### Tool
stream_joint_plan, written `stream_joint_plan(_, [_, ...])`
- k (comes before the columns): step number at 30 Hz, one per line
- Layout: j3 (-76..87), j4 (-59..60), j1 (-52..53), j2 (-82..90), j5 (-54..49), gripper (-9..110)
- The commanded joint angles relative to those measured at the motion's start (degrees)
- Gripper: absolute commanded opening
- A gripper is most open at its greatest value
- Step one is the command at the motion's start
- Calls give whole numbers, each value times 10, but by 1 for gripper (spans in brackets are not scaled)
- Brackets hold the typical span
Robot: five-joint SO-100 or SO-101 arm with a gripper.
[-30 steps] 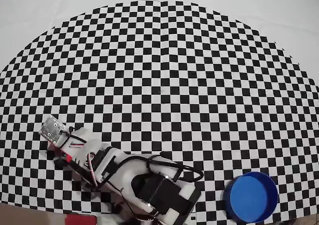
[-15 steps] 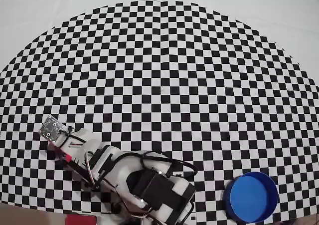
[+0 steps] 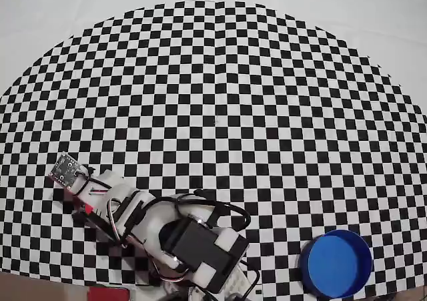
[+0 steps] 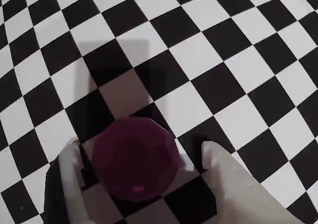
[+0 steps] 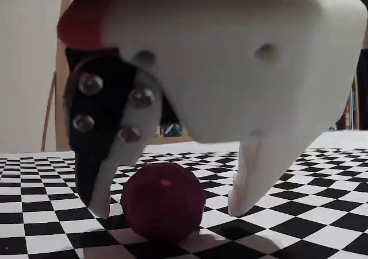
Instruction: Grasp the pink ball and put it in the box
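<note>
The pink ball (image 4: 135,159) rests on the checkered mat between my two white fingers. My gripper (image 4: 140,147) is open and straddles it, with a small gap showing on each side. The fixed view shows the same: the ball (image 5: 163,200) sits on the mat and the gripper (image 5: 169,210) has its fingertips down beside it, not touching. In the overhead view the arm (image 3: 167,227) sits at the lower left and covers the ball. The blue box (image 3: 335,263) stands at the lower right of that view, far from the gripper.
The black-and-white checkered mat (image 3: 220,114) covers most of the table, with plain white surface (image 3: 67,14) beyond its curved edge. A small circuit board (image 3: 65,171) rides on the wrist. A red strip (image 3: 107,293) shows at the bottom edge.
The arm's elbow section has shifted left and the wrist has edged slightly left and down over the same spot. The box has not moved.
</note>
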Motion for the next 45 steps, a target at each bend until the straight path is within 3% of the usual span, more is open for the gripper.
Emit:
stream_joint_plan(1, [-23,-9,-6,-3,-4,27])
stream_joint_plan(45, [-52,-25,-9,-52,-3,27])
